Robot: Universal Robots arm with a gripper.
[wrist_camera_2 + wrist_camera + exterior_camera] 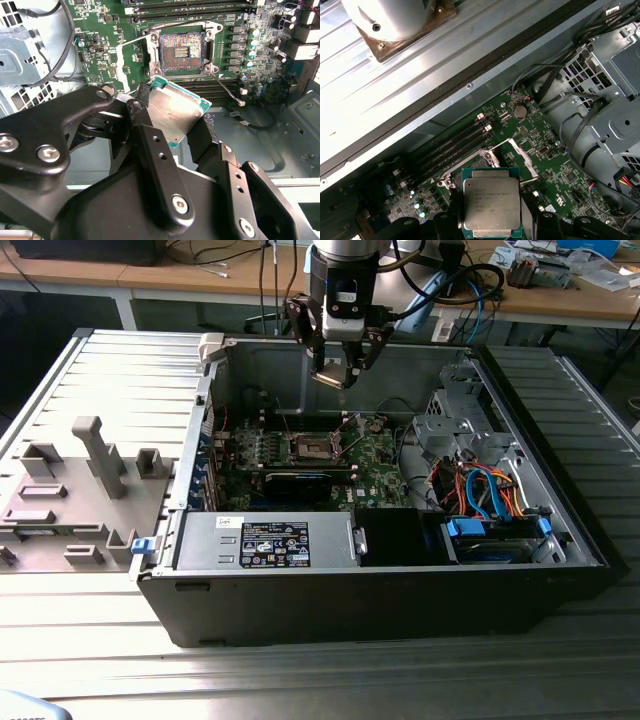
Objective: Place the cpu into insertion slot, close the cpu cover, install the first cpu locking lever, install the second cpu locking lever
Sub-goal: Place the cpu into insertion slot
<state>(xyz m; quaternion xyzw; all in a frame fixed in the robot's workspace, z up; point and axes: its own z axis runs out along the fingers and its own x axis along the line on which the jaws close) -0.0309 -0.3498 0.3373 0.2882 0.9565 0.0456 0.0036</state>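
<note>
My gripper hangs over the open computer case, above the green motherboard. It is shut on the cpu, a flat square chip with a silvery top that sits tilted between the black fingers. In the first wrist view the cpu faces up above the board. The insertion slot lies bare, a dark square socket with a silver rim, some way below the chip. The cpu cover stands swung up at one side of the insertion slot. A thin wire lever sticks out from the socket's corner.
A grey power supply box fills the case's front. A drive cage with orange and blue cables sits at the exterior view's right. A black card lies just in front of the socket. A grey fixture with pegs stands outside the case.
</note>
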